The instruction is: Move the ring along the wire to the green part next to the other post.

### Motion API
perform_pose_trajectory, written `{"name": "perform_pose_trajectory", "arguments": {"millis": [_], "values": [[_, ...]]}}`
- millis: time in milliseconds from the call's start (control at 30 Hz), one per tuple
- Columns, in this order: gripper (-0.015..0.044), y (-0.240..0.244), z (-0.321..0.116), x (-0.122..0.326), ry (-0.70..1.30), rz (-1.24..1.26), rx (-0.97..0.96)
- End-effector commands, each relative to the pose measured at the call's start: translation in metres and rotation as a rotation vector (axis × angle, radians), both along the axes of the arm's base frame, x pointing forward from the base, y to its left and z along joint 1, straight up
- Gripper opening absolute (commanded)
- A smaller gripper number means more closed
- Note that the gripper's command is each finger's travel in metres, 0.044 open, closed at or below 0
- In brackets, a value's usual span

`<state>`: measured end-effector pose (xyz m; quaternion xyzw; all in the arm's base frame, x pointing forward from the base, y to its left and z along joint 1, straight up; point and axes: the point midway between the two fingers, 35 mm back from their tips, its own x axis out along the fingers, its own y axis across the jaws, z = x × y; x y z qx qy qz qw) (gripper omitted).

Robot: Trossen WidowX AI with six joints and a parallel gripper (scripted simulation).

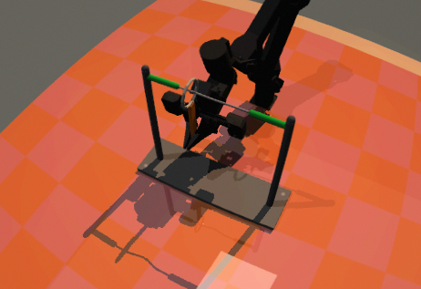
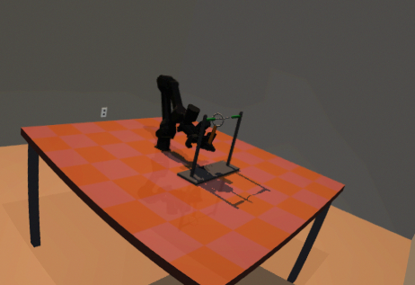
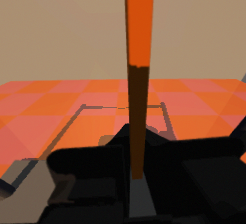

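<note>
The pale ring [image 1: 182,98] [image 2: 217,113] is around the thin grey wire [image 1: 219,101] [image 2: 229,118], just inside the inner end of the green part [image 1: 164,81] at the top view's left post. Whether ring and wire touch is too small to tell. The orange handle [image 1: 192,119] [image 2: 212,135] [image 3: 140,35] hangs below the ring, nearly upright. My gripper [image 1: 188,145] [image 2: 211,148] [image 3: 130,127] is shut on the handle's lower part, below the wire. The other green part [image 1: 269,118] [image 2: 235,117] is farther along, beside the other post.
The left post [image 1: 153,120] [image 2: 196,150] stands close beside my gripper; the right post [image 1: 280,163] [image 2: 234,141] is at the far end. Both rise from a grey base plate [image 1: 241,193] below my fingers. The arm reaches in from behind the stand.
</note>
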<state>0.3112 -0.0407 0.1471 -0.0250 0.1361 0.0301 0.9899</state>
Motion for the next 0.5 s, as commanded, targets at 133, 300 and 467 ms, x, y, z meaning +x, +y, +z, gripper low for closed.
{"name": "perform_pose_trajectory", "arguments": {"millis": [133, 300, 467], "values": [[-0.015, 0.0021, 0.0061, -0.0089, 0.059, 0.018, -0.052], [-0.015, 0.0043, 0.0058, -0.0096, 0.061, 0.032, -0.072], [-0.015, 0.0072, 0.0052, -0.01, 0.06, 0.042, -0.087]]}}
